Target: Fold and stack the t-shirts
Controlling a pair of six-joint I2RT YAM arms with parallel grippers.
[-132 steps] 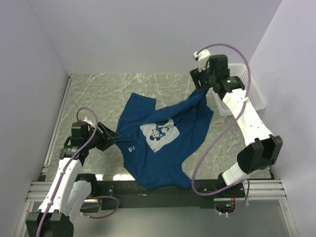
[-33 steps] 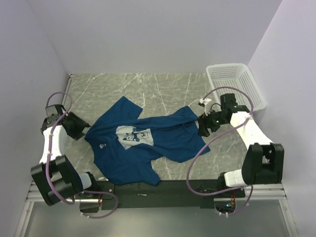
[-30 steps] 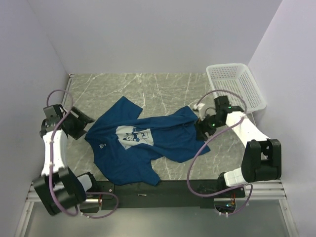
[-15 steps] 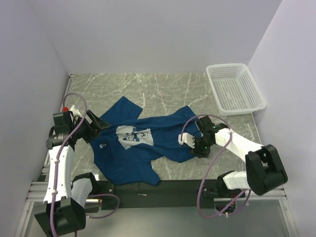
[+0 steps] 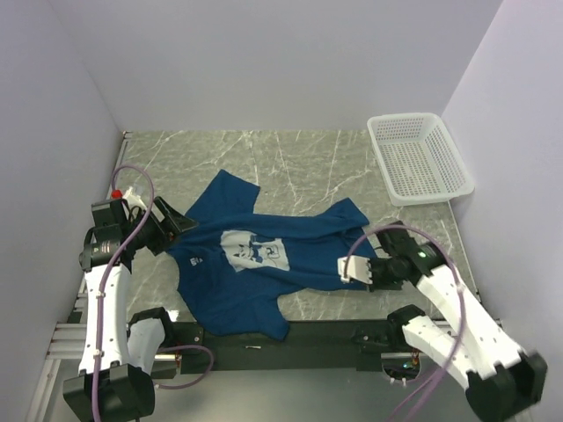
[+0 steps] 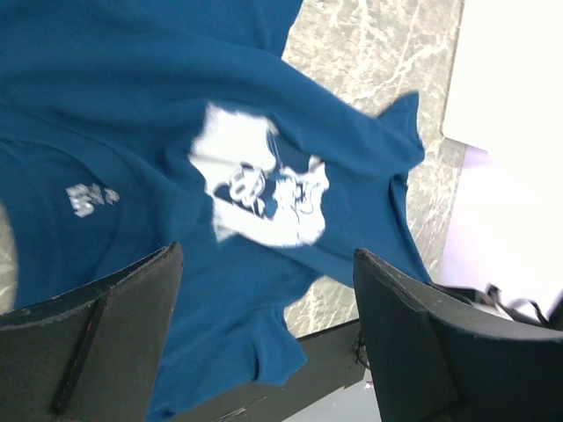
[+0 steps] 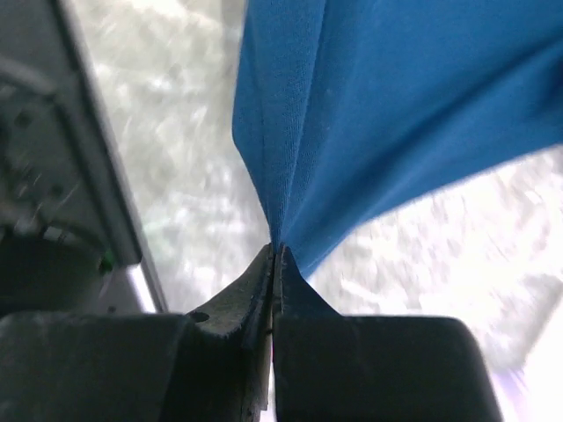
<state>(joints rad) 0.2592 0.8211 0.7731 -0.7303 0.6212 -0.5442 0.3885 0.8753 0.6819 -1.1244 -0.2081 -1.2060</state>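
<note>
A blue t-shirt (image 5: 255, 264) lies spread on the marble tabletop (image 5: 299, 167), well apart from the white basket (image 5: 420, 158). The right hand (image 5: 350, 269) pinches the shirt edge nearest the basket. The left hand (image 5: 179, 224) is open at the far side.

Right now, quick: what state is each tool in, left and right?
Left tool: open, nothing between its fingers.
Right tool: shut, pinching an edge of the blue t-shirt.

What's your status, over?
Left hand open above t-shirt. Right hand shut on its edge. Rumpled, not yet folded. Basket apart, far right.
</note>
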